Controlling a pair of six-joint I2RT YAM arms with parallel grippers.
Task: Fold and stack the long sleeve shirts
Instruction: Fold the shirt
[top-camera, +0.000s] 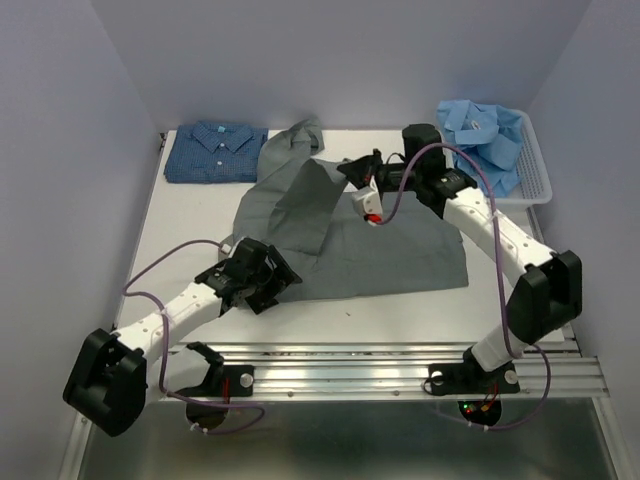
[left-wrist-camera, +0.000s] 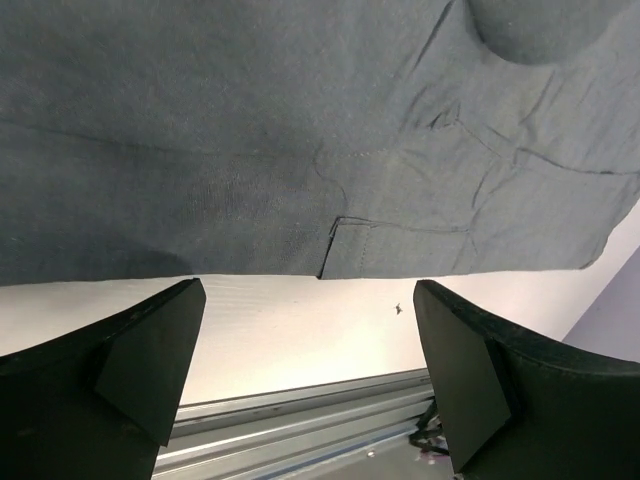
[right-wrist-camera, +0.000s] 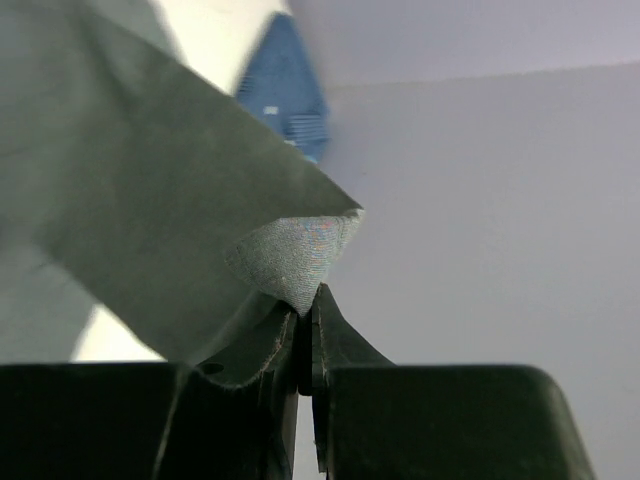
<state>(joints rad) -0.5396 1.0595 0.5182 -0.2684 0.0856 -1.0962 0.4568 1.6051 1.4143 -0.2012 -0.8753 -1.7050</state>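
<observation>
Clamped shut on a raised fold of the plain grey button-up cloth shirt (top-camera: 380, 250): right gripper (right-wrist-camera: 308, 300), holding the pinch above the white table (top-camera: 180, 240). Spread wide, nothing between the jaws: left gripper (left-wrist-camera: 308, 292), low over the shirt's near hem. Rest of the grey cloth flat across the table centre. Beyond, at back left, a folded dark blue patterned shirt (top-camera: 215, 152); at back right, crumpled light blue shirts (top-camera: 485, 135) in a white slatted plastic basket (top-camera: 540, 180). Likely light, limp, quick to sag or slide from a thin pinch; best taken at hem corners or shoulder seams, both sides together.
</observation>
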